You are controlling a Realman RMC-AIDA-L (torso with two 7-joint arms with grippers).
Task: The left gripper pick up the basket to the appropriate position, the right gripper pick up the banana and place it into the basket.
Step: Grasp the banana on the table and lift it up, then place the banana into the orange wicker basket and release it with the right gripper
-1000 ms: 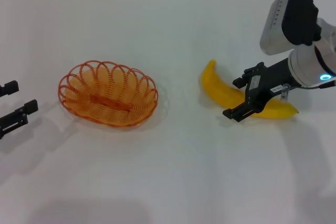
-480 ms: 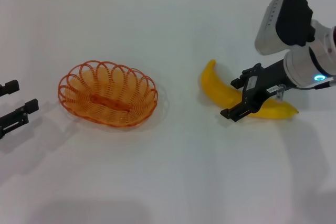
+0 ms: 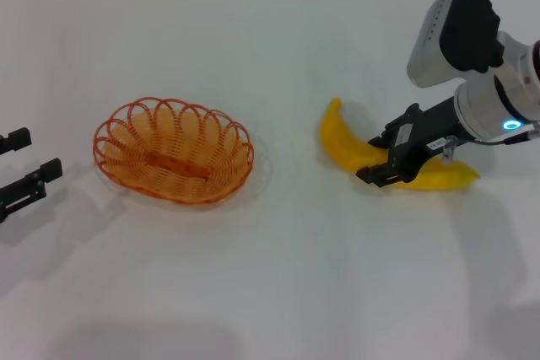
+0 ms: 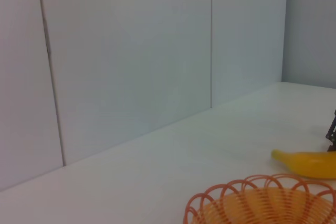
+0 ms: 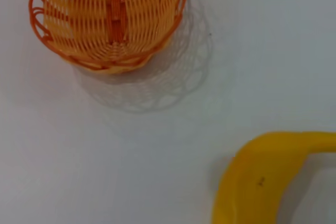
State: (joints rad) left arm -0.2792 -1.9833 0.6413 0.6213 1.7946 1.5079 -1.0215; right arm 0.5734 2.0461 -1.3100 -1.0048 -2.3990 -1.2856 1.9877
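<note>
The orange wire basket stands empty on the white table, left of centre; it also shows in the left wrist view and the right wrist view. The yellow banana lies on the table at the right, also seen in the left wrist view and close up in the right wrist view. My right gripper straddles the banana's middle, its fingers still closing on it. My left gripper is open and empty at the table's left edge, well apart from the basket.
A white panelled wall rises behind the table's far edge. Bare white tabletop lies between the basket and the banana and in front of both.
The right gripper's fingers have begun closing on the banana, and the banana has shifted and turned slightly. The left gripper and the basket have not moved.
</note>
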